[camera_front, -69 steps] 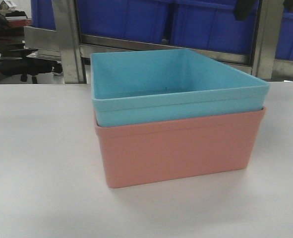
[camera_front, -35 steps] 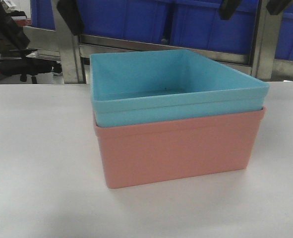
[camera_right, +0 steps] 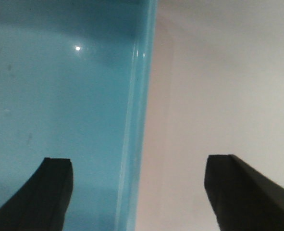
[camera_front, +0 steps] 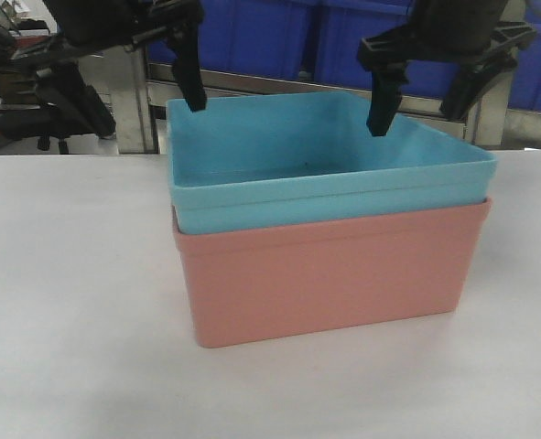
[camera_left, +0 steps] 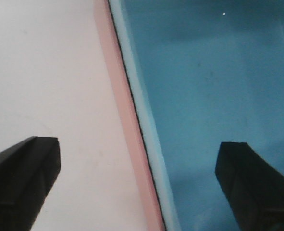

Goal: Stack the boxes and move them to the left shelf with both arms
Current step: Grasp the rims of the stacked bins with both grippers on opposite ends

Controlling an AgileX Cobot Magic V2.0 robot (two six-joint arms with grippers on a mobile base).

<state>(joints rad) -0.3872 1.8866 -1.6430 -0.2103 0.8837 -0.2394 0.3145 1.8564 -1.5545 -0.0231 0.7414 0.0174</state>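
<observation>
Where the white counter (camera_front: 69, 274) backs onto steel racking (camera_front: 126, 101) holding dark-blue crates (camera_front: 252, 37), the blue box (camera_front: 325, 155) sits nested in the pink box (camera_front: 325, 274), centre frame. The left hand (camera_left: 137, 183) and right hand (camera_right: 137, 192) are both spread wide, straddling opposite walls.

We saw light-blue box (camera_front: 325, 151) nested inside salmon-pink box (camera_front: 330, 274), blue rim and upper wall band standing above pink rim. Both square, topless, smooth plastic, rounded corners, upright. Stack sat on white table (camera_front: 69, 293), turned slightly, near-left corner closest to us. In wrist views we noted blue rim lying just inside pink rim.
</observation>
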